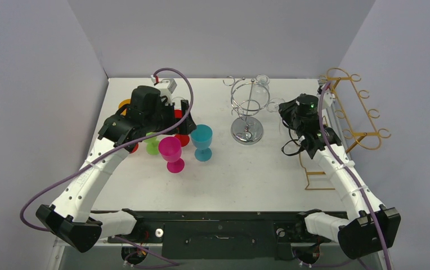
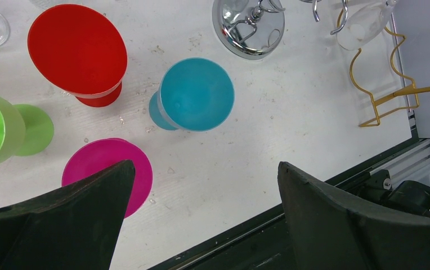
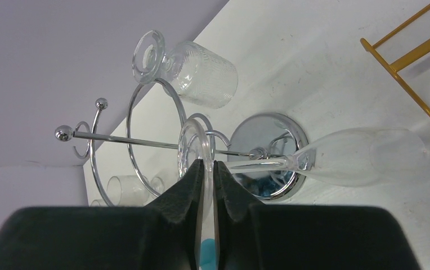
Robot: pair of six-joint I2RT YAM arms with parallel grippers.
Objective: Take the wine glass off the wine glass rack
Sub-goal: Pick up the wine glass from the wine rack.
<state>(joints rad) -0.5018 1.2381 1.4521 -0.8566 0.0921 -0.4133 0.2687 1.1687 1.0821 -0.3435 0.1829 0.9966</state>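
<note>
Pinching the round foot of the clear wine glass [image 3: 364,163], the right pincer [image 3: 204,163] is clenched almost flat on the disc. The glass lies tilted at the chrome wine glass rack [image 3: 131,112], its stem alongside a wire arm. The left pincer [image 2: 204,169] gapes wide, grasping nothing, above a blue cup [image 2: 193,95] on the counter [image 2: 291,112].

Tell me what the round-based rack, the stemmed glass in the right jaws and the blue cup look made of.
Rack: metal, probably chromed steel wire. It is mirror-bright, and its base reflects the scene.
Wine glass: clear glass, or possibly clear plastic. It is see-through with sharp highlights.
Blue cup: likely plastic. It is opaque and evenly coloured, with a soft sheen.
</note>
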